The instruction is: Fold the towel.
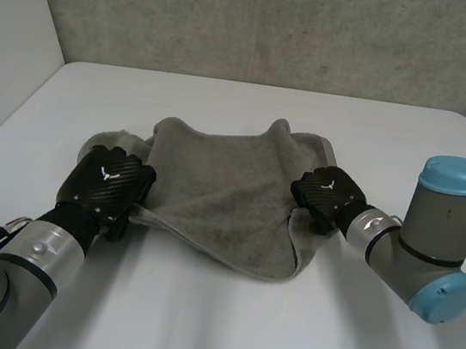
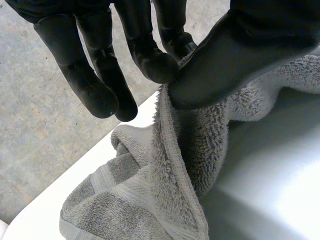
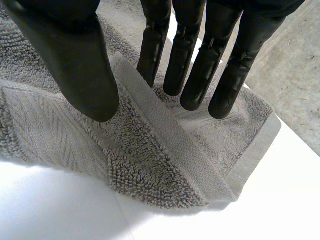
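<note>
A grey towel (image 1: 222, 190) lies crumpled and partly folded in the middle of the white table (image 1: 220, 329). My left hand (image 1: 106, 178) is at the towel's left edge. In the left wrist view the thumb (image 2: 225, 55) and a fingertip pinch the hemmed edge of the towel (image 2: 170, 185), which hangs down from them in folds. My right hand (image 1: 328, 192) rests at the towel's right edge. Seen from the right wrist, its straight fingers (image 3: 200, 65) and thumb stand apart over a raised fold of the towel (image 3: 150, 150), not closed on it.
Bare white table surrounds the towel in front, behind and at both sides. A grey wall (image 1: 280, 25) runs behind the table's far edge. My right arm's elbow (image 1: 448, 248) sits over the right side of the table.
</note>
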